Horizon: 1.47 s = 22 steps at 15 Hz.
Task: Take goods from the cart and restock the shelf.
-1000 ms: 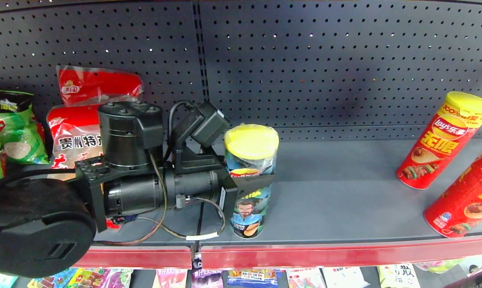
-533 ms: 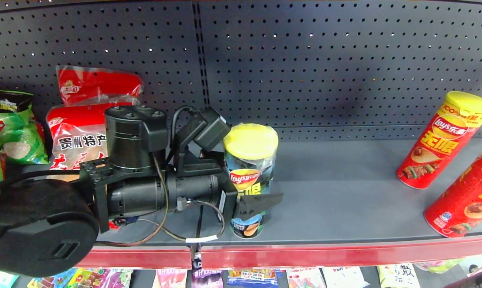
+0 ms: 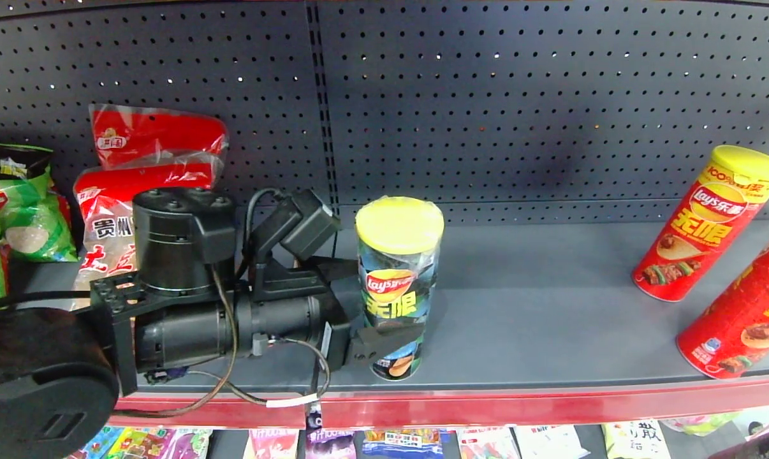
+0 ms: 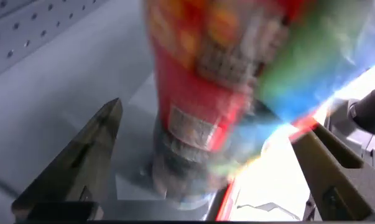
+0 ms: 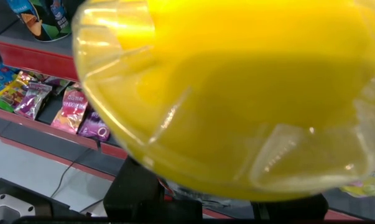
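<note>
Step in hand: set-down of one item on the shelf, release stage. The tall blue cardboard crisp can with the yellow plastic lid (image 3: 398,280) stands upright on the grey metal shelf (image 3: 537,306), close to its red front edge (image 3: 550,403) and apart from the other stock. The left pincer (image 4: 207,121) lies level around the lower part of the can, spread wide. In the left wrist view both fingers (image 4: 91,155) stand off the can wall with a gap on each side, so it has hold of nothing. Toward the shelf's left end, red plastic snack bags (image 3: 113,223) lean on the perforated back panel (image 3: 486,95). Toward the right end stand two red crisp cans with yellow lids (image 3: 710,223), both upright. Close before the right wrist camera is a translucent yellow plastic lid (image 5: 237,93); it belongs to another crisp can, held in the right gripper. Judgement: the can looks placed. The next move calls for drawing the left pincer back along its own axis, toward the left end, with the fingers kept spread. A brush from the front finger could tip the can over the front edge.
</note>
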Motion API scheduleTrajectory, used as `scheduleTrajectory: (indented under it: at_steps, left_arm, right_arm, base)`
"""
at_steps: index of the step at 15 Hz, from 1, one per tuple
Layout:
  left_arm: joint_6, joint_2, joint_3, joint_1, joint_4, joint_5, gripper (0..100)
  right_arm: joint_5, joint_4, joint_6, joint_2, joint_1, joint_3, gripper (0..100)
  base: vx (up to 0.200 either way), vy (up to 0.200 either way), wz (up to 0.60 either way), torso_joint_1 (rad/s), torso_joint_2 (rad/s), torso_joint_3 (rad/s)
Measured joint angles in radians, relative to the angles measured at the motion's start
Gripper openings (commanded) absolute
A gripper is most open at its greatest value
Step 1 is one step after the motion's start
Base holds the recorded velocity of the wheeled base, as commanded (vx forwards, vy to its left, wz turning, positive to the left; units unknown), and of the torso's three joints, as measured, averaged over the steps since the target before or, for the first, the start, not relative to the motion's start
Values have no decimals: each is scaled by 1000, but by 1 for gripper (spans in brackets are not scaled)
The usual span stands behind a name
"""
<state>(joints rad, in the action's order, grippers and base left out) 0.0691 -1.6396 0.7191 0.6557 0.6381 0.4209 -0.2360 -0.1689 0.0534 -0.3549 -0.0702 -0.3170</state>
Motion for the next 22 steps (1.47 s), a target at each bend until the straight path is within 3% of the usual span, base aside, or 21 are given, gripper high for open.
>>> scheduleTrajectory:
  at_steps: [3, 7, 13, 18, 22]
  left_arm:
    - [0, 48, -58, -30, 1, 3, 100]
    - [-5, 170, -212, -84, -7, 8, 100]
    - [-11, 398, -416, -100, -127, 33, 100]
    - [-22, 499, -482, -102, -134, 38, 100]
    - [-25, 531, -492, -103, -134, 24, 100]
  right_arm:
    - [-3, 1, 0, -11, -4, -6, 0]
    - [-32, 8, 4, -103, -24, -55, 0]
    - [-41, 103, 19, -431, -189, -264, 0]
    - [-41, 282, 31, -780, -312, -428, 0]
    - [-41, 357, 31, -991, -358, -576, 0]
  base:
    - [0, 0, 0, 0, 0, 0]
    - [0, 0, 0, 0, 0, 0]
    - [0, 0, 0, 0, 0, 0]
    - [0, 0, 0, 0, 0, 0]
    - [0, 0, 0, 0, 0, 0]
